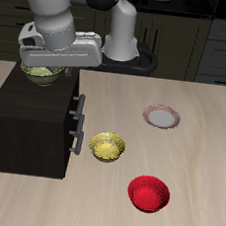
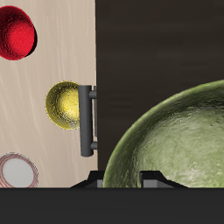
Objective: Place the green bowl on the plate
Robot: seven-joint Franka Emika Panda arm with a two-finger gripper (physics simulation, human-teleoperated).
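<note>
Nearest the front edge of your surface [image 1: 198, 165] sits the red bowl [image 1: 148, 194], and the yellow bowl [image 1: 107, 146] lies a little farther back, just beside the handles [image 1: 78, 121] on the dark cabinet [image 1: 30, 116]. Beyond those two, well away from the cabinet, the plate [image 1: 161, 117] rests flat with nothing on it. Farthest back, above the cabinet's top, your pincer [image 1: 42, 72] is over the green bowl [image 1: 40, 74]; the bowl peeks out from under the grey gripper body. In the wrist view the green bowl [image 2: 175, 140] fills much of the frame, its mottled inside facing the camera, with the fingertips [image 2: 150, 178] at its rim. You appear to be gripping that rim, though whether the bowl is lifted off the cabinet top or resting on it cannot be told.
</note>
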